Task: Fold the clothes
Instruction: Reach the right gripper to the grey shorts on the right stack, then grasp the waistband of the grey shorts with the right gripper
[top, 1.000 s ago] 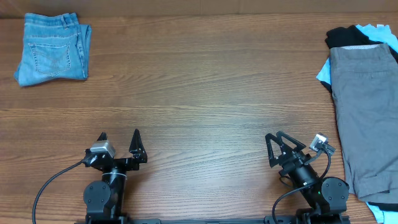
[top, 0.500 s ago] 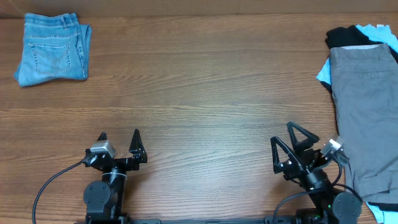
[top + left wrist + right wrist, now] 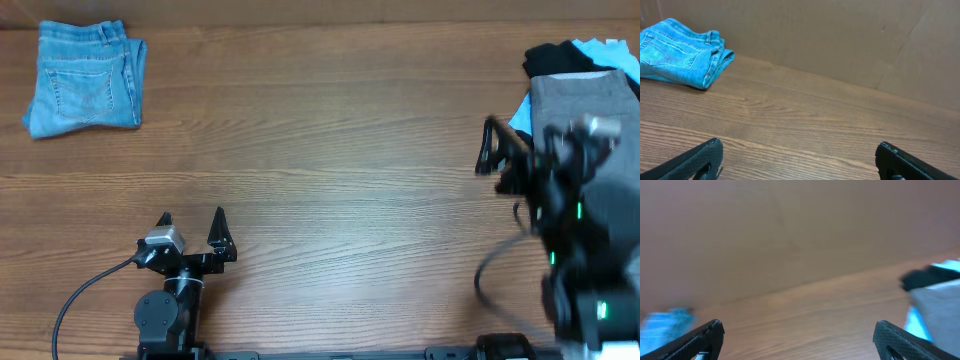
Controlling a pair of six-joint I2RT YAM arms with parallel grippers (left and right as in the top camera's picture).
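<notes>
The right arm point(image 3: 565, 210) is a dark blur in the overhead view and covers most of the grey shorts point(image 3: 572, 95), so only their waistband end shows clearly. These shorts lie on the table point(image 3: 320, 130) at its far right edge, on top of a black shirt point(image 3: 550, 58) and a light-blue shirt point(image 3: 606, 46). Both shirts peek out only at the edges, and the frame cuts the pile off on its right side. The right wrist view is blurred too. In it the shorts are a grey patch at the right edge, with black and light blue beside it, and no seams can be made out. The right gripper point(image 3: 797, 327) shows only its two dark fingertips point(image 3: 710, 332) in the lower corners, set wide apart with nothing between them.

The left gripper point(image 3: 192, 228) sits low at the near edge of the table, its fingers likewise spread and empty, with a black cable point(image 3: 85, 290) trailing away from its base. Folded denim shorts point(image 3: 82, 78) lie in the far left corner, well apart from both arms. The left wrist view shows them resting against a plain brown cardboard wall point(image 3: 815, 35) behind the table.
</notes>
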